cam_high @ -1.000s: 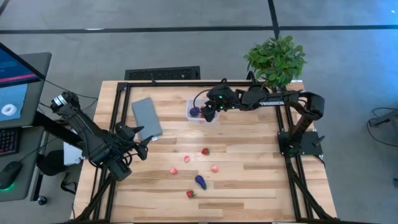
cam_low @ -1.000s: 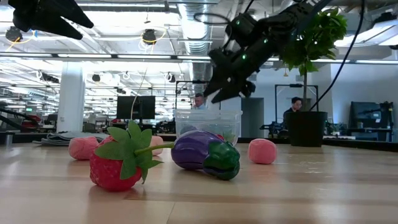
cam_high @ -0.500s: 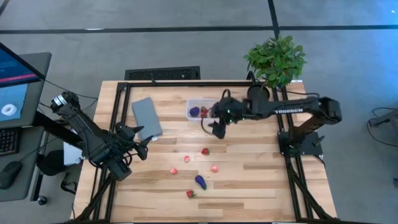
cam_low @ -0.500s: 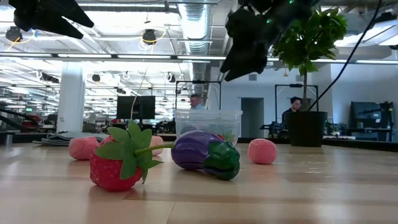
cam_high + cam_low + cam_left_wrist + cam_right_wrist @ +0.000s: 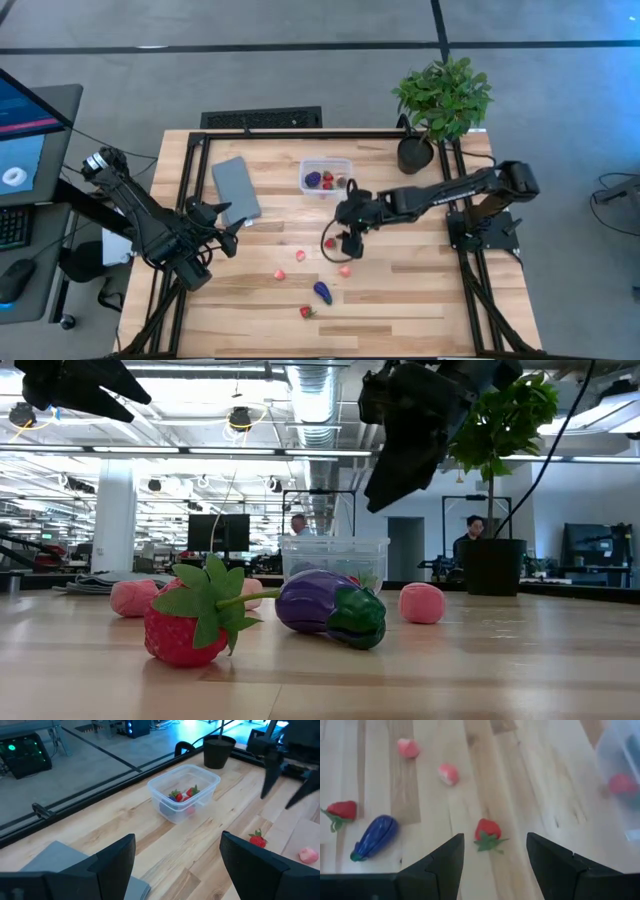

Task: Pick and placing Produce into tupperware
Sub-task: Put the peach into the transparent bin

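Far left of the table, the left gripper (image 5: pixel 222 238) hangs over the edge, well apart from all produce, fingers spread w/ nothing between them. Just beside it, toward the far side, lies the flat grey cloth (image 5: pixel 236 189). The left wrist view looks past both dark fingers (image 5: pixel 114 862) at the tupperware (image 5: pixel 183 791), which holds strawberries and a purple piece.

Moving right, loose produce sits mid-table: a pink piece (image 5: pixel 280 275), another pink piece (image 5: pixel 299 256), a strawberry near the front edge (image 5: pixel 307 312), a purple eggplant (image 5: pixel 322 292) just beside it, a strawberry under the right arm (image 5: pixel 330 243) and a pink piece (image 5: pixel 345 271) right of the eggplant. In the low view the front strawberry (image 5: pixel 190 620) and eggplant (image 5: pixel 330 606) fill the foreground, w/ pink pieces (image 5: pixel 422 603) behind them.

The tupperware (image 5: pixel 327 178) stands toward the far side, centre, apart from the loose pieces; red and purple bits show inside.

The right gripper (image 5: pixel 343 240) hovers above the table between the tub and the loose produce, near the mid-table strawberry. Its fingers (image 5: pixel 446 862) are parted and empty, and the right wrist view frames that strawberry (image 5: pixel 487 834) between them, not touching.

Far right corner: a potted plant (image 5: pixel 443 100). Ppl show small in the room behind the table in the low view
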Robot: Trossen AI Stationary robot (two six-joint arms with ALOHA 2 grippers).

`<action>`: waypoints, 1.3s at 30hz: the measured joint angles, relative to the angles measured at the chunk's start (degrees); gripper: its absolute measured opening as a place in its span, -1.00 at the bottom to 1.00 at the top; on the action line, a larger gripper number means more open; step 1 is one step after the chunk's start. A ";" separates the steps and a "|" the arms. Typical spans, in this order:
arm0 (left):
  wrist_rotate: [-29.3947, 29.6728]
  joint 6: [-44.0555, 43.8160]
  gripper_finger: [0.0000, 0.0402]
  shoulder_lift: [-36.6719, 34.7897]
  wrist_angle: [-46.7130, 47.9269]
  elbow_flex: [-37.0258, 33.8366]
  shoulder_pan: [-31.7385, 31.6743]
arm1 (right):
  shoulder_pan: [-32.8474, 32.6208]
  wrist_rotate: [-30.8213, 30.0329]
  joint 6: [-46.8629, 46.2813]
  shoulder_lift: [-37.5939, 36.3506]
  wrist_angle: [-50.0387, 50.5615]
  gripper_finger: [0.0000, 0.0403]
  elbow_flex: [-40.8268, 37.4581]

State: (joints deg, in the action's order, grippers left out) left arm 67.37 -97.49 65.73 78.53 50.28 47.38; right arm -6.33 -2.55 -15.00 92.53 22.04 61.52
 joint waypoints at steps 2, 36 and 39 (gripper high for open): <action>0.00 0.03 0.39 0.01 0.02 0.00 0.00 | -1.02 -0.61 -0.02 0.69 -0.37 0.19 0.00; 0.05 2.14 0.39 0.01 -0.09 0.00 0.00 | -2.71 -3.09 -1.01 9.48 -2.70 0.19 -0.09; -0.04 2.12 0.39 -0.01 -0.07 0.00 0.00 | -2.69 -3.04 -1.49 9.91 -3.23 0.19 -0.04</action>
State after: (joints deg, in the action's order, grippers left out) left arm 67.33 -95.37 65.71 78.46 50.28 47.38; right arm -9.02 -5.59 -16.48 102.43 18.81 61.47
